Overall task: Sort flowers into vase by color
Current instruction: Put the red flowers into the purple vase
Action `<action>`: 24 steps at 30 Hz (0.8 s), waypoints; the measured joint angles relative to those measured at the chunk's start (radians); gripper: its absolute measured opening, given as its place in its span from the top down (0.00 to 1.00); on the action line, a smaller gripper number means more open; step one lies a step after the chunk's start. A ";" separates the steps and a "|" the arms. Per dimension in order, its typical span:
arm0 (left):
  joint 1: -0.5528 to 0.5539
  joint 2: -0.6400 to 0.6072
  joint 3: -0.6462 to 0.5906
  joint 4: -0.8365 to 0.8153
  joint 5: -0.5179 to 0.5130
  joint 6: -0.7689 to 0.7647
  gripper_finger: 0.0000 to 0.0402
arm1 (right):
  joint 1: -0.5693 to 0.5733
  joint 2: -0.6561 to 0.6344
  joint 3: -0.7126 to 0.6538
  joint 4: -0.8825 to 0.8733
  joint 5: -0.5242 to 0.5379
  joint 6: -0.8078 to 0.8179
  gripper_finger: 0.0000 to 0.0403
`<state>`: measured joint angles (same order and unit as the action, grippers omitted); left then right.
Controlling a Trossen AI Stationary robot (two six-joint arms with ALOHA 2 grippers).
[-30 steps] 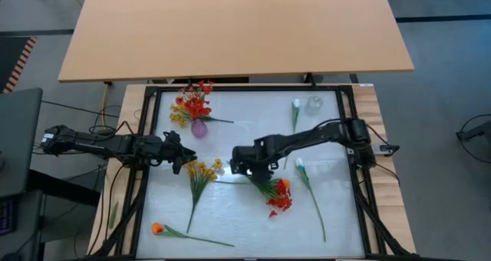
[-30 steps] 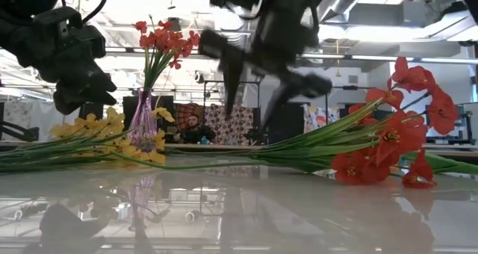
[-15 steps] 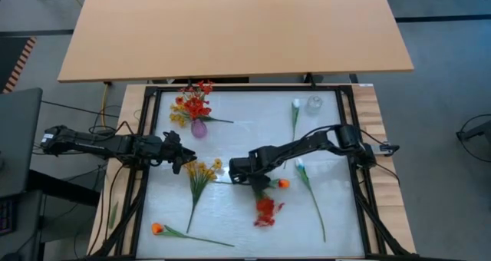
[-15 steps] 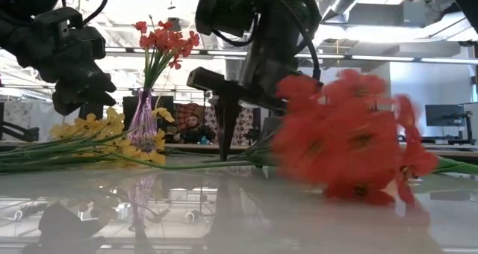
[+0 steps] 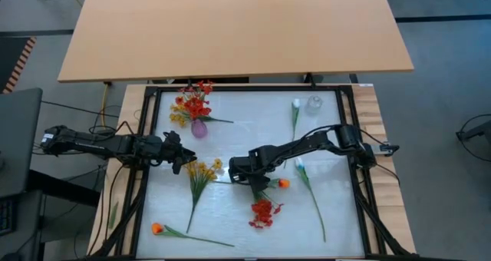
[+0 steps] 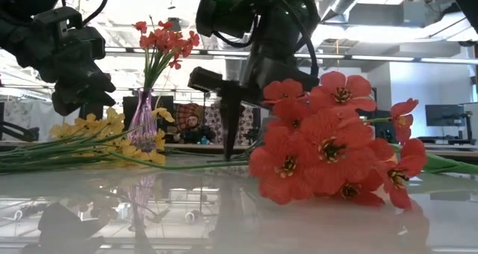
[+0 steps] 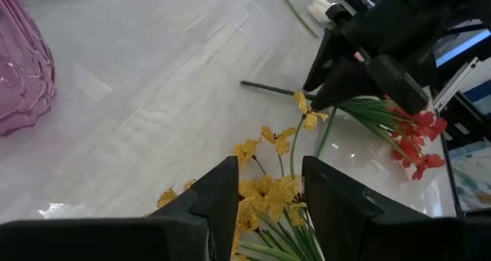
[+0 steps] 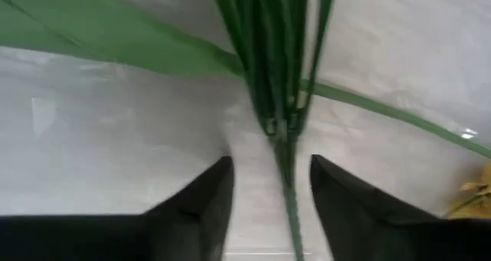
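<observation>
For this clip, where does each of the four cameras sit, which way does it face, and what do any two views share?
High view: overhead, facing straight down; both dark arms show.
Low view: table height, facing level into the room; arms hang from above.
Left wrist view: past the open left pincer at the yellow flower spray.
Right wrist view: past the open right pincer, green stems between its fingers.
Shared: the red flower bunch and purple glass vase appear in high, low and left wrist views.

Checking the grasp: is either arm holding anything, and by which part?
Nothing is held. The right gripper is open, straddling the red spray's stems; the left gripper is open.
</observation>
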<state>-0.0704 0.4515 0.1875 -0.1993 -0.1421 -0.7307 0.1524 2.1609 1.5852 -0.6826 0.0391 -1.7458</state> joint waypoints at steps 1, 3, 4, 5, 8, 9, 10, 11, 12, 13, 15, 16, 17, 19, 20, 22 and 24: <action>0.000 0.000 0.000 0.000 0.000 0.000 0.67 | 0.000 0.000 0.000 -0.008 0.000 0.007 0.59; 0.000 0.000 0.000 0.000 0.000 0.000 0.67 | 0.000 -0.003 -0.001 -0.029 -0.001 0.045 0.73; 0.000 0.000 0.000 0.001 0.000 0.000 0.67 | -0.002 -0.006 -0.002 -0.041 0.001 0.074 0.80; 0.000 0.000 0.000 0.003 0.001 -0.001 0.67 | -0.003 -0.018 -0.004 -0.057 0.003 0.109 0.88; -0.001 0.000 0.000 0.003 0.006 -0.014 0.67 | -0.013 -0.077 -0.006 -0.125 -0.021 0.192 0.94; -0.001 0.000 0.000 0.003 0.006 -0.012 0.67 | -0.019 -0.110 -0.006 -0.139 -0.036 0.224 0.93; -0.001 0.000 0.000 0.003 0.005 -0.005 0.67 | -0.030 -0.141 -0.006 -0.144 -0.043 0.262 0.92; -0.001 0.000 0.000 0.003 0.005 0.008 0.67 | -0.045 -0.173 -0.004 -0.144 -0.050 0.302 0.91; -0.001 0.000 0.000 0.003 0.004 0.020 0.67 | -0.062 -0.207 -0.004 -0.147 -0.053 0.343 0.91; -0.001 0.000 0.000 0.003 0.002 0.033 0.67 | -0.080 -0.238 -0.004 -0.148 -0.056 0.391 0.91; -0.001 0.000 0.000 0.003 -0.003 0.056 0.67 | -0.118 -0.299 -0.006 -0.157 -0.085 0.502 0.93; -0.001 0.000 0.000 0.003 -0.002 0.072 0.67 | -0.141 -0.333 -0.006 -0.153 -0.117 0.572 0.94; -0.001 0.000 0.000 0.003 -0.003 0.088 0.67 | -0.167 -0.367 -0.006 -0.141 -0.176 0.649 0.94; -0.001 0.000 0.000 0.000 -0.003 0.123 0.67 | -0.214 -0.428 -0.005 -0.068 -0.342 0.834 0.94; -0.001 0.000 0.000 -0.001 -0.004 0.143 0.67 | -0.234 -0.446 -0.004 0.006 -0.432 0.936 0.94; -0.001 0.000 0.000 -0.008 -0.015 0.177 0.67 | -0.252 -0.457 -0.002 0.222 -0.547 1.133 0.94; -0.001 0.000 0.000 -0.023 -0.047 0.207 0.67 | -0.247 -0.444 -0.002 0.465 -0.548 1.281 0.94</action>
<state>-0.0715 0.4516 0.1875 -0.2223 -0.1893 -0.5234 -0.0945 1.7169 1.5829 -0.2175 -0.5085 -0.4651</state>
